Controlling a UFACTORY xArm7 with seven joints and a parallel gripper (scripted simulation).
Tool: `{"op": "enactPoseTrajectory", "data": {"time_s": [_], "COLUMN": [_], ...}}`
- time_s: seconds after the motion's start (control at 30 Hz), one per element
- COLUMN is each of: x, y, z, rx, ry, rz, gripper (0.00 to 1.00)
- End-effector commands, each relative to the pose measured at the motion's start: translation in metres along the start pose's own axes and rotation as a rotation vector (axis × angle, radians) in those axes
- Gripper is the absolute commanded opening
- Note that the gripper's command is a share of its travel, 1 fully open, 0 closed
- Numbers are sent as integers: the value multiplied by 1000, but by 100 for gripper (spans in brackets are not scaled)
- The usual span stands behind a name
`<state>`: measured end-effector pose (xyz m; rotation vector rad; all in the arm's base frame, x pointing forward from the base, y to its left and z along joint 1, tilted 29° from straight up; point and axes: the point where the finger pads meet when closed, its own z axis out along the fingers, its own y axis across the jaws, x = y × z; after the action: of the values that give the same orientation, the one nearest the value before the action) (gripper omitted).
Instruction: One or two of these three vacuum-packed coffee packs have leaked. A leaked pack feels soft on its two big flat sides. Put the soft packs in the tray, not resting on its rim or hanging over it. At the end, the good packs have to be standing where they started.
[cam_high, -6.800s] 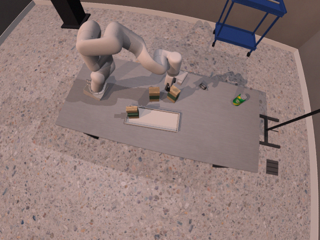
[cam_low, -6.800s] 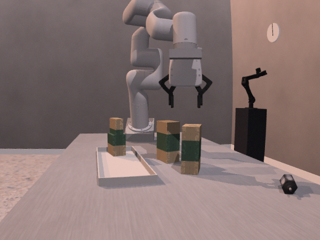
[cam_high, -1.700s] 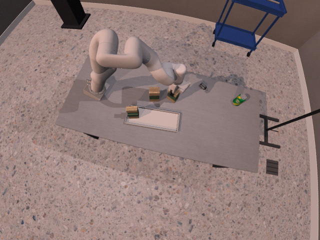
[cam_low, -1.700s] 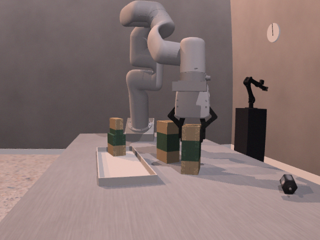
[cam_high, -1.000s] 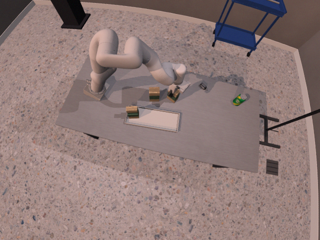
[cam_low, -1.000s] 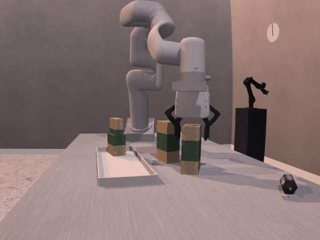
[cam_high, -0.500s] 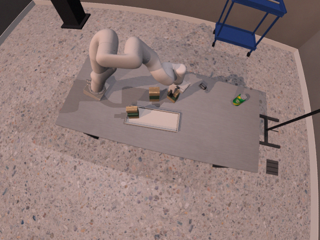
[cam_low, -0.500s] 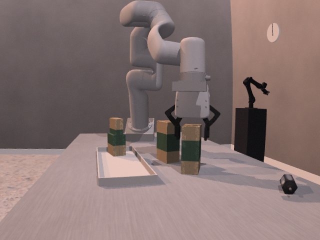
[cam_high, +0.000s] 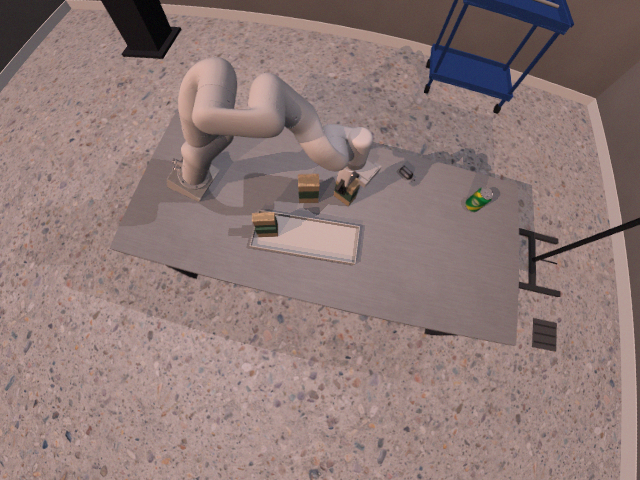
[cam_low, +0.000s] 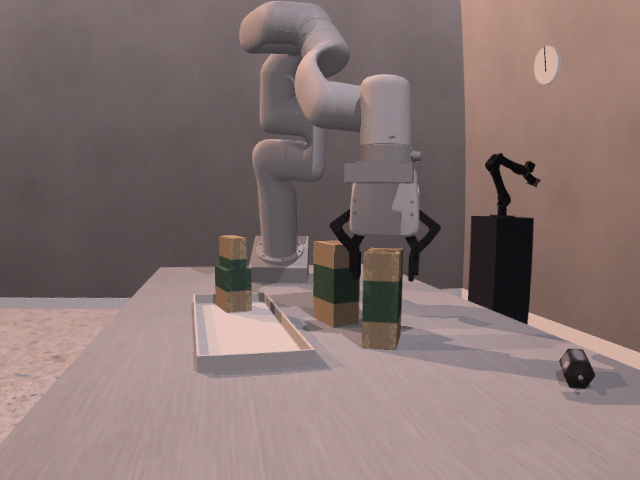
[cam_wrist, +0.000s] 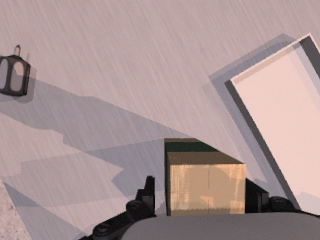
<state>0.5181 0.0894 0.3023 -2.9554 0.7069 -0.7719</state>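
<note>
Three tan coffee packs with green bands are in view. One pack (cam_low: 233, 273) stands inside the far end of the shallow white tray (cam_low: 242, 328). A second pack (cam_low: 334, 290) stands upright on the table beside the tray. The third pack (cam_low: 382, 297) stands upright nearer the camera. My gripper (cam_low: 383, 263) is open around the top of this third pack, one finger on each big side, with small gaps showing. In the wrist view the pack's top (cam_wrist: 206, 188) sits between my fingers. From above, the gripper (cam_high: 349, 184) partly covers this pack (cam_high: 345, 192).
A small black object (cam_low: 576, 367) lies on the table to the right. A green can (cam_high: 478, 199) lies near the table's far right edge. A blue cart (cam_high: 491, 46) stands off the table. The tray's rim (cam_wrist: 255, 130) is close to the right of the gripper.
</note>
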Motion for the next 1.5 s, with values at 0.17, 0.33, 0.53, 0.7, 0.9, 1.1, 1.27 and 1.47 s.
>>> {"op": "enactPoseTrajectory", "data": {"time_s": [0.17, 0.33, 0.53, 0.7, 0.9, 1.1, 1.27, 1.47], "x": [1, 1, 1, 1, 1, 1, 1, 1], "y": [-1, -1, -1, -1, -1, -1, -1, -1], "z": [-2, -25, -79, -90, -90, -90, -90, -90], "rx": [2, 2, 2, 2, 2, 2, 2, 2], "ry": [4, 4, 4, 4, 4, 4, 4, 4], "rz": [0, 0, 0, 0, 0, 0, 0, 0], "gripper": [87, 87, 87, 87, 87, 87, 87, 87]}}
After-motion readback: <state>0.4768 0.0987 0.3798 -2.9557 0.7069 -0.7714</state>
